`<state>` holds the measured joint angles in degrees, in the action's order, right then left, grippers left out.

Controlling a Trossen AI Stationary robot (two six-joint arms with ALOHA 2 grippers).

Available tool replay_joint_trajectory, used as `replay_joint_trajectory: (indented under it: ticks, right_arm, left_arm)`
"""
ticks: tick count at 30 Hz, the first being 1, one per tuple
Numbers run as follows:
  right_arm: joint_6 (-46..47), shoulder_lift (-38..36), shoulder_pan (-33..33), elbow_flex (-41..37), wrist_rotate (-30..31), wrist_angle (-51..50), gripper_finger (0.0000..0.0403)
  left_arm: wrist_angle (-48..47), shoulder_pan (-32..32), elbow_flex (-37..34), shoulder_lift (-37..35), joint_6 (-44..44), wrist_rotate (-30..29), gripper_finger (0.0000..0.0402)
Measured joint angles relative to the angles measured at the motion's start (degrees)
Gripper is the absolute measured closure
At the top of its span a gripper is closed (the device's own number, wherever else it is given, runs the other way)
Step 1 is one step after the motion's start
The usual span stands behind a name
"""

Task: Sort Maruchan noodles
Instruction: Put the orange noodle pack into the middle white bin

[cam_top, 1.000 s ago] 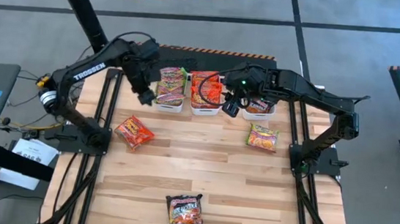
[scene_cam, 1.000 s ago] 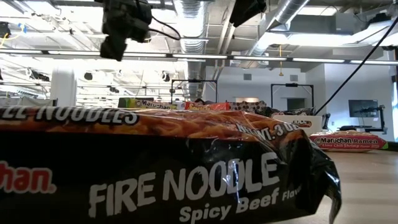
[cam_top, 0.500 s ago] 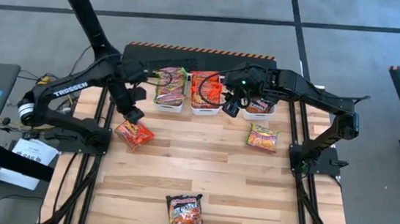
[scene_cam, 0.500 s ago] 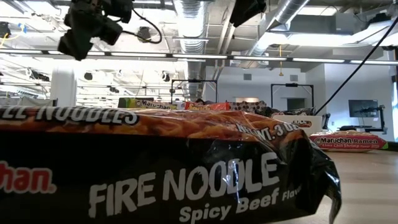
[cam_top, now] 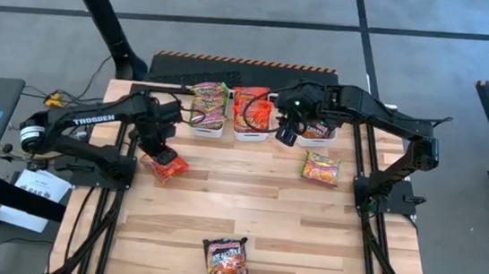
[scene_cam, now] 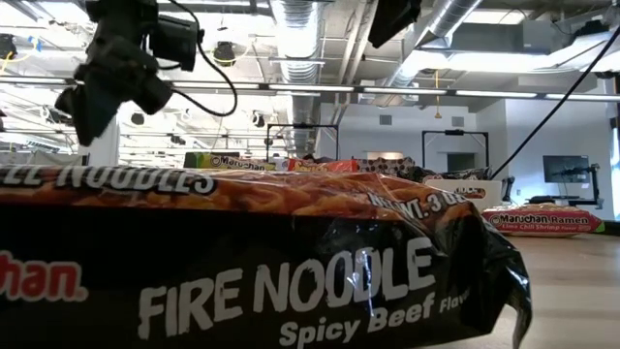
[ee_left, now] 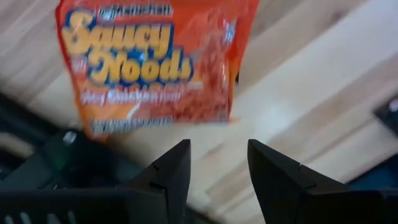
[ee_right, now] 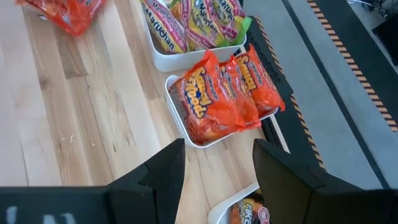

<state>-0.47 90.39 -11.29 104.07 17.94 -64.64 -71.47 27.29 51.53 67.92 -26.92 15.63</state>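
Note:
A red-orange noodle packet (cam_top: 166,168) (ee_left: 149,62) lies flat on the table at the left. My left gripper (cam_top: 163,153) (ee_left: 217,163) hangs just above its edge, pointing down, open and touching nothing. My right gripper (cam_top: 287,133) (ee_right: 217,167) stands open and still, high above the far white bins. A green-yellow packet (cam_top: 321,169) lies flat at the right. A black packet (cam_top: 225,256) lies by the near edge and fills the low view (scene_cam: 242,262).
Three white bins stand along the far edge: one with green-yellow packets (cam_top: 208,108) (ee_right: 193,28), one with red-orange packets (cam_top: 252,113) (ee_right: 224,93), one with black packets (cam_top: 318,131) (ee_right: 245,211). Bare wood lies across the table's middle (cam_top: 247,200).
My left gripper has come away from the far bins toward the table's near-left and gone down to just above the red-orange packet, rolling its wrist on the way. The packets have stayed put.

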Motion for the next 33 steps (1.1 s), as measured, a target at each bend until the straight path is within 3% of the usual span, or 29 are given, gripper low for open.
replay_joint_trajectory:
  ticks: [4,10,22,33]
  right_arm:
    - [0.0,0.0,0.0,0.0,0.0,-0.3,0.0188]
    - [0.0,0.0,0.0,0.0,0.0,-0.4,0.0188]
    - [0.5,0.0,0.0,0.0,0.0,-1.3,0.0188]
    - [0.5,0.0,0.0,0.0,0.0,-1.3,0.0188]
  left_arm:
    - [5.2,-0.7,-3.0,0.0,-2.6,-1.2,0.0259]
    - [9.1,-1.5,-6.6,0.0,-7.8,-8.1,0.0259]
    - [18.7,-3.0,-16.1,-0.2,-14.6,-10.0,0.0260]
    - [18.5,-5.3,-17.3,-0.3,-18.8,-16.1,0.0261]
